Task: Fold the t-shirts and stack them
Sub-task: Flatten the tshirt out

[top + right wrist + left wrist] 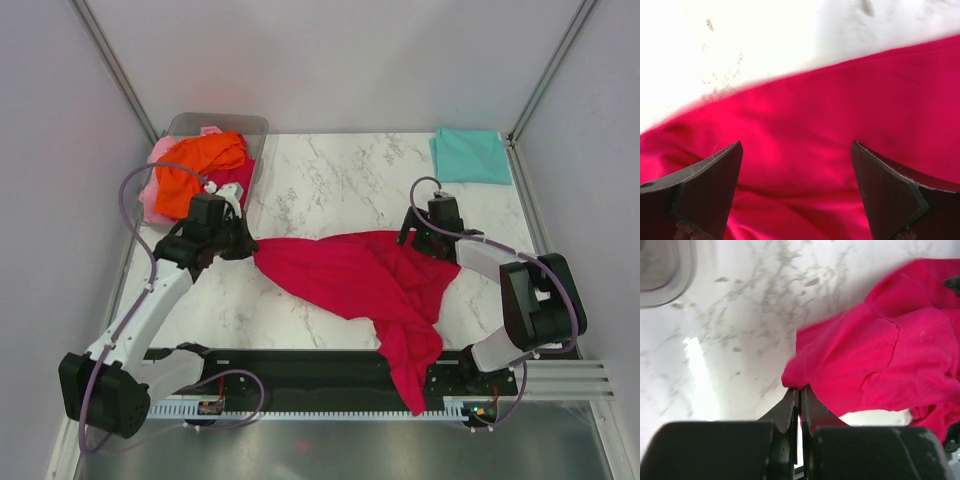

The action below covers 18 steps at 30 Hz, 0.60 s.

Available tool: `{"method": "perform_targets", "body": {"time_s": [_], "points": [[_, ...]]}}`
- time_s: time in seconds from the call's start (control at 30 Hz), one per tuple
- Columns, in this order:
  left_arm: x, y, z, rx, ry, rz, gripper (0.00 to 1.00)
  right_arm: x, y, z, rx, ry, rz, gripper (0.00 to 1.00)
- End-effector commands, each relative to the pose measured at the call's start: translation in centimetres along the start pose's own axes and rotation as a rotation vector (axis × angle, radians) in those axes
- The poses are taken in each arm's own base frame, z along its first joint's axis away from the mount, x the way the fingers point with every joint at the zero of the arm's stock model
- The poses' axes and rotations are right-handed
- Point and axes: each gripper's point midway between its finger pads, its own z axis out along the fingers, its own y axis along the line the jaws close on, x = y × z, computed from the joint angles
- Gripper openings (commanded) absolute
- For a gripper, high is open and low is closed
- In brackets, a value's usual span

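Observation:
A crimson-magenta t-shirt [365, 280] lies crumpled across the middle of the marble table [330, 180], with one end hanging over the near edge. My left gripper [243, 243] is shut on the shirt's left corner [795, 377], its jaws pressed together on the cloth. My right gripper [415, 238] stands open at the shirt's right upper edge, its fingertips [722, 165] spread wide over the red cloth [800, 165]. An orange t-shirt [195, 165] and a pale pink one [157, 185] lie heaped in a bin at the back left. A teal t-shirt [470, 155] lies folded square at the back right.
The clear plastic bin [215, 125] sits at the table's back left corner; its rim [670, 280] shows in the left wrist view. White walls with metal posts enclose the table. A black rail [300, 370] runs along the near edge between the arm bases.

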Motion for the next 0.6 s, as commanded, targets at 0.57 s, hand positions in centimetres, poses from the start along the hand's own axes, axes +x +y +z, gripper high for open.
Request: {"method": "perform_targets", "body": {"time_s": [0.57], "points": [[4.7,-1.5,0.6,0.287,0.172,0.056,0.02,-4.3,-5.1,-12.5,0.020,-0.334,0.336,0.98]]}}
